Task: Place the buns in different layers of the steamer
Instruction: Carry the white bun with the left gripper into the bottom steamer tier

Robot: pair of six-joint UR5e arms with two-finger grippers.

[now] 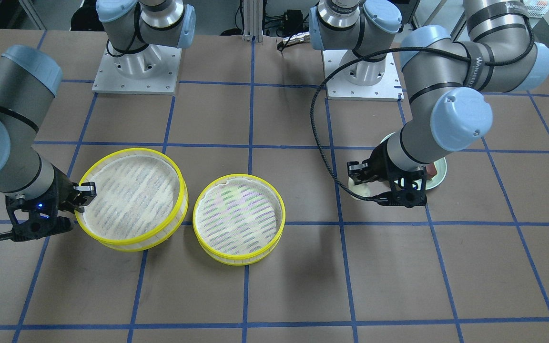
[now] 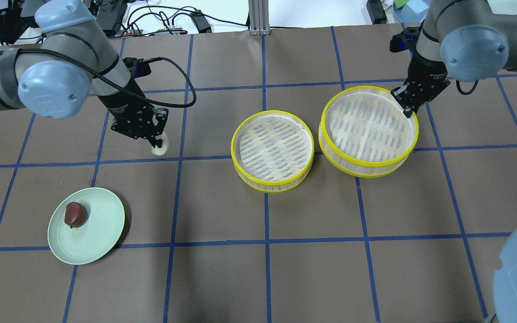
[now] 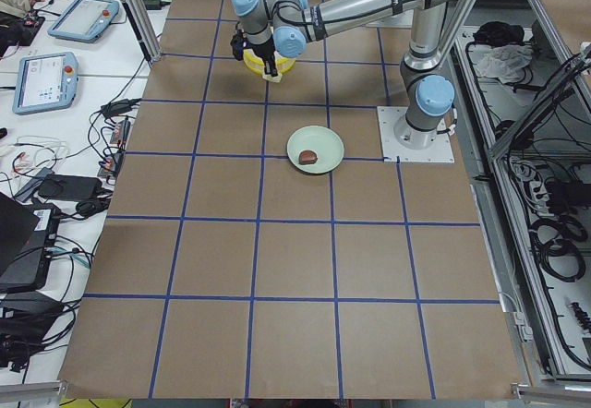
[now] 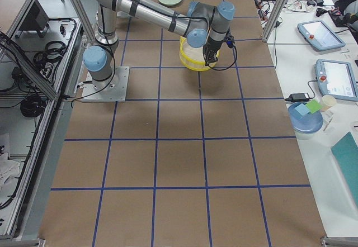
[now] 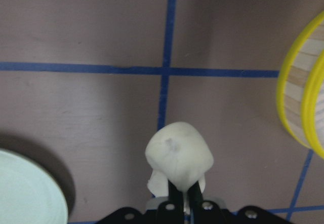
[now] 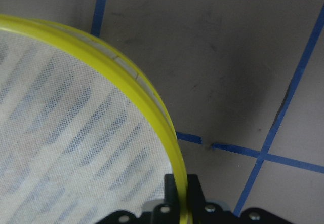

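Overhead exterior view: the table (image 2: 222, 278) is covered in brown sheet marked with a blue tape grid. The left arm (image 2: 61, 67) enters from the view's left side, and the right arm (image 2: 469, 40) enters from the right.

Steamer layers: two round trays with yellow rims and striped mesh bases sit side by side near the table centre. Both are unloaded. The gripped steamer layer (image 2: 366, 128) lies on the right arm's side. The free steamer layer (image 2: 273, 150) stands just beside it, toward the left arm. Contact between the two rims cannot be confirmed.

Plate: the pale green plate (image 2: 94, 229) rests on the left arm's side, well apart from both layers.

Buns: the reddish-brown bun (image 2: 74, 214) lies on the plate, near its rim. The cream-white bun (image 2: 159, 147) is off the plate, in the left gripper, over bare table between the plate and the free steamer layer.

Grippers: the left gripper (image 2: 156, 142) points downward with its fingers pinched on the cream-white bun; the left wrist view shows the bun protruding past the fingertips. The right gripper (image 2: 406, 110) is clamped on the rim of the gripped steamer layer, with one finger inside the rim and one outside, at the edge farthest from the free steamer layer.
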